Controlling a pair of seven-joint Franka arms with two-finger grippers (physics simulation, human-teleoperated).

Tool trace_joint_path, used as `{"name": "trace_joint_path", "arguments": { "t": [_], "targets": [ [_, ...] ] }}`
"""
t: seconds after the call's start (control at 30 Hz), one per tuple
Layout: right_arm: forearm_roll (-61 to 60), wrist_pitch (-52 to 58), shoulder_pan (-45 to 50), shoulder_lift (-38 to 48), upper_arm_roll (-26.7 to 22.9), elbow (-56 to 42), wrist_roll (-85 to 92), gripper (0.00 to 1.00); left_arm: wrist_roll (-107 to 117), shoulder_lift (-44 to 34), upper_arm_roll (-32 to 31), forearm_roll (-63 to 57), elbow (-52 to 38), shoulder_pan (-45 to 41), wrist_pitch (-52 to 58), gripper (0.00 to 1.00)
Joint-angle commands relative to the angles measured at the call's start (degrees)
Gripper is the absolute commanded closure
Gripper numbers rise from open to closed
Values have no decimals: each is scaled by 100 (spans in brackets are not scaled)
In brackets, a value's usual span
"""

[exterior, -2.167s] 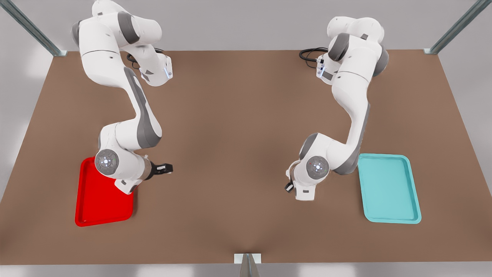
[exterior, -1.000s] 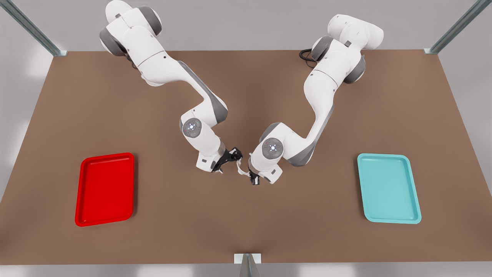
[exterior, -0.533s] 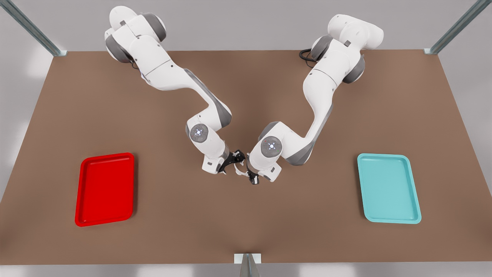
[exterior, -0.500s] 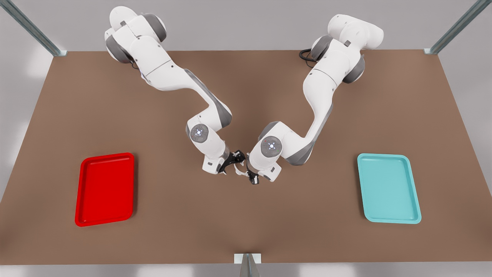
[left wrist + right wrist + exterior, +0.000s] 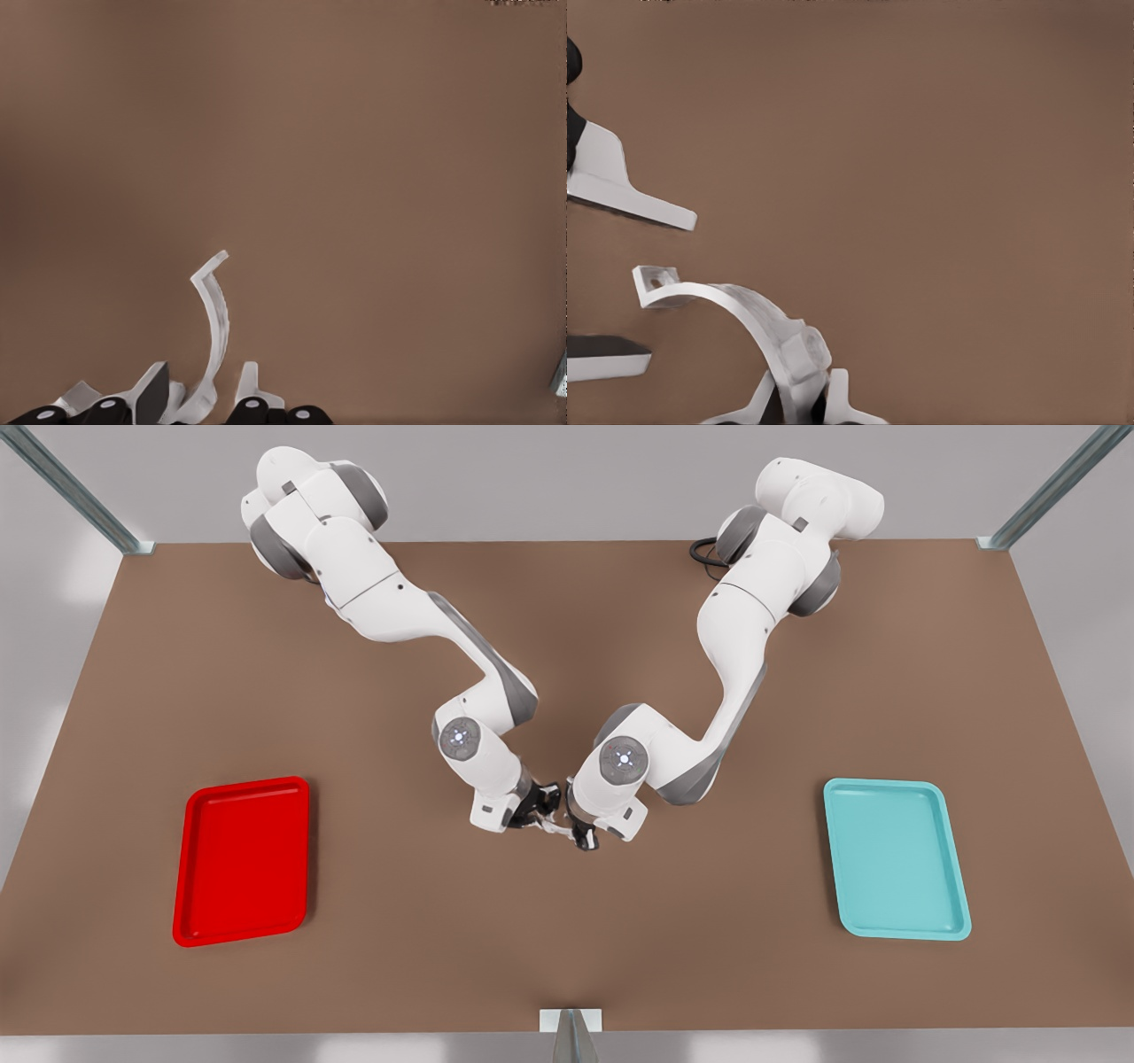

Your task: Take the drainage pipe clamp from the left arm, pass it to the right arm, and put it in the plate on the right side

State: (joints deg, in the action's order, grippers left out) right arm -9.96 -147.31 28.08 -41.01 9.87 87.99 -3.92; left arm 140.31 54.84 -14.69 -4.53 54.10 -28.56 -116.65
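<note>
The drainage pipe clamp (image 5: pixel 557 829), a thin white half-ring, hangs above the table's middle between both grippers. My right gripper (image 5: pixel 580 838), on the arm at the front view's left, is shut on it. In the right wrist view its fingers (image 5: pixel 837 398) pinch the clamp (image 5: pixel 735 305) at the hex boss. My left gripper (image 5: pixel 539 806), on the other arm, is open. Its spread fingers stand on either side of the clamp's tab end (image 5: pixel 673 290). In the left wrist view the clamp (image 5: pixel 217 319) curves away from the fingers (image 5: pixel 248 385). The red plate (image 5: pixel 244 859) lies at the front view's left.
A teal tray (image 5: pixel 895 859) lies at the front view's right. Bare brown table (image 5: pixel 567 939) spreads below the grippers. A grey metal bracket (image 5: pixel 571 1023) sits at the table's near edge, and metal posts stand at the back corners.
Both arms swung from beside the trays to the table's middle. In the last half second the arm on the front view's left closed its gripper on the clamp.
</note>
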Motion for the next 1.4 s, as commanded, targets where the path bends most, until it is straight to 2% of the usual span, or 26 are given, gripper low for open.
{"name": "trace_joint_path", "arguments": {
  "t": [0.0, 0.07, 0.13, 0.27, 0.3, 0.4, 0.57, 0.6, 0.63, 0.67, 0.77, 0.83, 0.87, 0.93, 0.97, 1.23, 1.27, 1.3, 1.37],
  "targets": [
    [178, 88, 66, 32, -46, -54, -126, 79, 163, -17, 1, 58, -5, -1, 37, 0],
    [407, 290, -48, 14, -230, -125, -30, 79, 154, -34, 10, 66, -5, 17, 72, 0],
    [468, 405, -320, -4, -239, -54, 67, 79, -117, -289, -34, 84, 4, 289, 625, 0],
    [1216, 1590, -1365, 277, -248, 86, 655, 79, -3787, -1378, -868, 207, -5, 1984, 3085, 0],
    [1216, 1793, -1655, 383, -248, 78, 997, 79, -4966, -1633, -877, 540, -40, 2476, 3499, 0],
    [1259, 2286, -2499, 647, -283, 78, 1877, 79, -7709, -1827, -860, 497, -339, 3197, 4361, 0],
    [1479, 2400, -3326, 480, -406, 86, 2897, 79, -11252, -1923, -1000, -74, -313, 4077, 4739, 0],
    [1497, 2400, -3467, 427, -406, 78, 2968, 79, -12781, -2984, -948, -250, 1212, 4130, 3977, 0],
    [1620, 2382, -3546, 383, -442, 78, 2985, 79, -13064, -3779, -737, -329, 2623, 3858, 2875, 0],
    [1752, 2365, -3651, 383, -468, 78, 2994, 79, -13073, -3691, -754, -294, 2386, 3822, 3675, 0],
    [2253, 2119, -4090, 155, -477, -10, 3161, 79, -13091, -3647, -948, -75, 2175, 3594, 3781, 0],
    [2244, 1864, -4258, 5, -485, -19, 3372, 79, -13064, -3603, -904, 206, 1630, 3655, 3781, 0],
    [2262, 1723, -4363, -65, -486, -19, 3504, 79, -13108, -3374, -895, 461, 1517, 3857, 4141, 0],
    [2244, 1732, -4416, -92, -486, -10, 3460, 79, -13091, -3269, -886, -197, 1454, 3849, 4159, 0],
    [2183, 1732, -4416, -109, -486, -10, 3398, 0, -13091, -3260, -877, -224, 1454, 3884, 4168, 0],
    [2095, 1907, -4416, -21, -345, -168, 3460, 0, -13108, -3260, -886, -189, 1454, 3866, 4273, 0],
    [1902, 2320, -4425, 312, -239, -204, 3460, 0, -13108, -3260, -886, -101, 1454, 3866, 4317, 0],
    [1375, 3391, -4372, 787, -239, -458, 3355, 0, -13099, -3260, -904, -74, 1454, 3814, 4326, 0],
    [1295, 4922, -4363, 1472, -231, -670, 2274, 0, -13099, -3260, -886, -57, 1437, 3858, 4484, 0]
  ]
}}
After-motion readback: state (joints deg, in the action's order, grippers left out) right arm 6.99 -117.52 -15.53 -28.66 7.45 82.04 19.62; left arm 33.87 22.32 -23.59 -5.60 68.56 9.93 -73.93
